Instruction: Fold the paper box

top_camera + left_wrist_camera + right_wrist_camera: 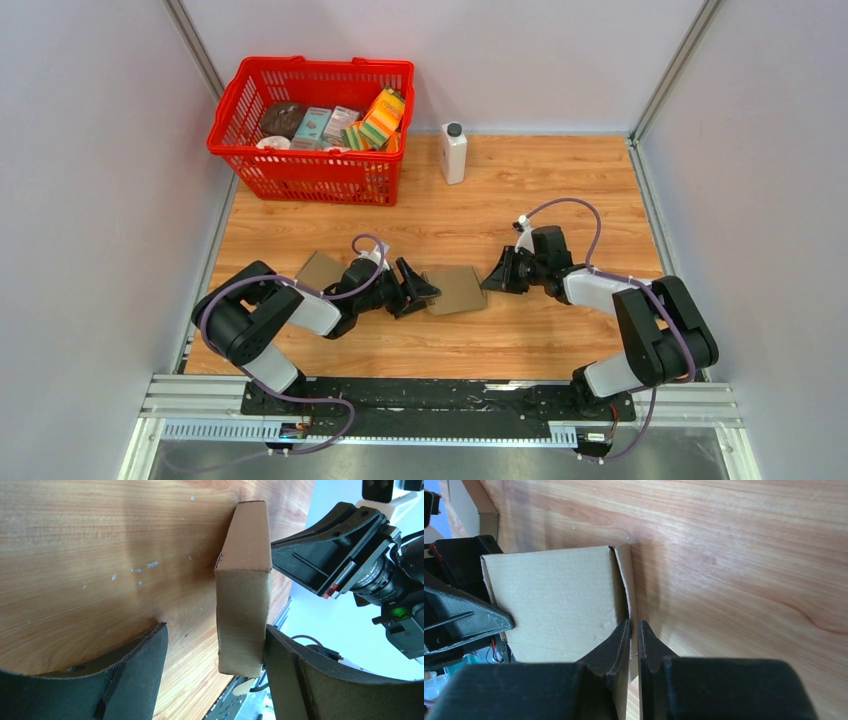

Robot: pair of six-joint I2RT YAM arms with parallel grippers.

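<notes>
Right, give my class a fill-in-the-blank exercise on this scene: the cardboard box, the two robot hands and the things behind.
The right hand is ___ on one edge of the paper box.
The left hand is ___, one finger on each side of the box.
The basket at the back is ___ in colour.
The white bottle beside it stands ___.
Missing words: shut, open, red, upright.
</notes>
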